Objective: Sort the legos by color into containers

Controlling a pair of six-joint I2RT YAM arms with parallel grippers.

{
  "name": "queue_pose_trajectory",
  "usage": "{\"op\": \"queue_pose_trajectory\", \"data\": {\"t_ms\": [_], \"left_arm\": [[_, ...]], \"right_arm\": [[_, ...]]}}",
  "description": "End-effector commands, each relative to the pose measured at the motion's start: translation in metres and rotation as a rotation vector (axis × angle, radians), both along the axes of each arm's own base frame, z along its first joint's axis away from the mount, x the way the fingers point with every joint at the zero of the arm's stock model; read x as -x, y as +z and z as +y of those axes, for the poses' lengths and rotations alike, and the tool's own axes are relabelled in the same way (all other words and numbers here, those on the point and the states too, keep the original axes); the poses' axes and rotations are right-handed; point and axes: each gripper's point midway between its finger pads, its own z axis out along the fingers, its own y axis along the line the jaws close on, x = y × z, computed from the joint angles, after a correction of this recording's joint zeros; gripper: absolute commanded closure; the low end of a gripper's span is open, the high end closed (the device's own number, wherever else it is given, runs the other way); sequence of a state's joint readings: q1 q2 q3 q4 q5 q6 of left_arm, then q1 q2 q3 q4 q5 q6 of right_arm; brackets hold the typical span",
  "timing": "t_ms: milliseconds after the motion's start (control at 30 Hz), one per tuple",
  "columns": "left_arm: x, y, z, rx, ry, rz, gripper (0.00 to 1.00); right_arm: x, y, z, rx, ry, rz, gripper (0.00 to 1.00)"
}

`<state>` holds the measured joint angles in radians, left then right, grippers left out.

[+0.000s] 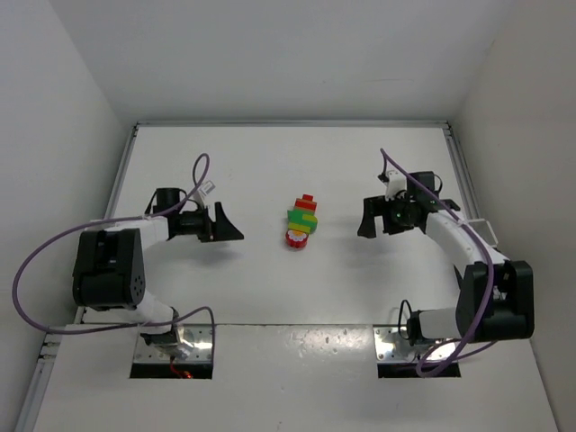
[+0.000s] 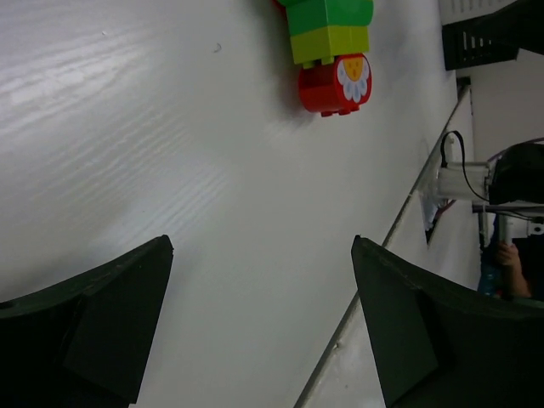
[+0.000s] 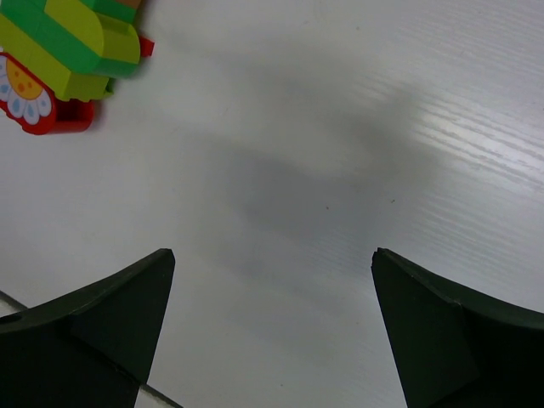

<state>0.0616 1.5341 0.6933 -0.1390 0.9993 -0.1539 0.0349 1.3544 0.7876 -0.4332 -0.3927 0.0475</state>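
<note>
The legos are clicked into one stack (image 1: 302, 220) lying mid-table: red, dark green and lime bricks, with a red round piece bearing a daisy face at its near end. My left gripper (image 1: 231, 223) is open and empty, a short way left of the stack and pointing at it. My right gripper (image 1: 364, 217) is open and empty, a short way right of it. The stack shows at the top of the left wrist view (image 2: 330, 38), beyond the open left gripper (image 2: 260, 246). It sits top left in the right wrist view (image 3: 72, 47), beyond the open right gripper (image 3: 272, 255). A thin white bin rim (image 1: 482, 230) peeks from behind the right arm.
White walls enclose the table on the left, back and right. Grey metal plates with wiring (image 1: 175, 346) (image 1: 405, 342) sit at the arm bases. Purple cables (image 1: 36, 261) loop off both arms. The table's front edge (image 2: 399, 221) runs by the metal plates.
</note>
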Motion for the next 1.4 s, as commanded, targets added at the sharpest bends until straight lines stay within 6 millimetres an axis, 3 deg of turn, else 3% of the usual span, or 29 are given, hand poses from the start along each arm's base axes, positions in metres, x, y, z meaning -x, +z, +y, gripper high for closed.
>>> {"op": "queue_pose_trajectory", "data": {"t_ms": [0, 33, 67, 267, 300, 533, 700, 800, 1200, 1367], "left_arm": [[0.0, 0.011, -0.021, 0.104, -0.055, -0.058, 0.08], [0.007, 0.005, -0.024, 0.119, -0.047, -0.023, 0.08], [0.001, 0.004, -0.023, 0.105, -0.023, -0.054, 0.08], [0.01, -0.007, -0.047, 0.108, -0.006, -0.012, 0.09], [0.002, -0.004, -0.048, 0.101, 0.013, -0.048, 0.09], [-0.002, -0.013, -0.074, 0.095, 0.068, -0.055, 0.09], [0.01, -0.025, -0.097, 0.119, 0.016, -0.009, 0.12], [0.003, -0.025, -0.106, 0.15, 0.007, -0.001, 0.17], [0.006, -0.039, -0.146, 0.258, -0.069, 0.098, 0.2], [-0.001, -0.045, -0.155, 0.291, -0.069, 0.129, 0.2]], "right_arm": [[-0.005, 0.007, 0.007, -0.036, 0.04, -0.016, 0.0], [-0.004, 0.004, 0.007, -0.036, 0.04, -0.005, 0.0], [-0.004, 0.004, 0.007, -0.036, 0.04, -0.005, 0.0], [-0.002, -0.003, 0.011, -0.053, 0.05, 0.024, 0.0], [-0.002, -0.002, 0.012, -0.061, 0.054, 0.025, 0.0], [-0.001, -0.007, 0.012, -0.061, 0.054, 0.043, 0.0], [0.0, -0.01, 0.013, -0.065, 0.065, 0.05, 0.0], [0.0, -0.01, 0.013, -0.065, 0.065, 0.05, 0.0], [0.006, -0.022, 0.017, -0.085, 0.083, 0.106, 0.0], [0.006, -0.022, 0.017, -0.085, 0.083, 0.106, 0.0]]}}
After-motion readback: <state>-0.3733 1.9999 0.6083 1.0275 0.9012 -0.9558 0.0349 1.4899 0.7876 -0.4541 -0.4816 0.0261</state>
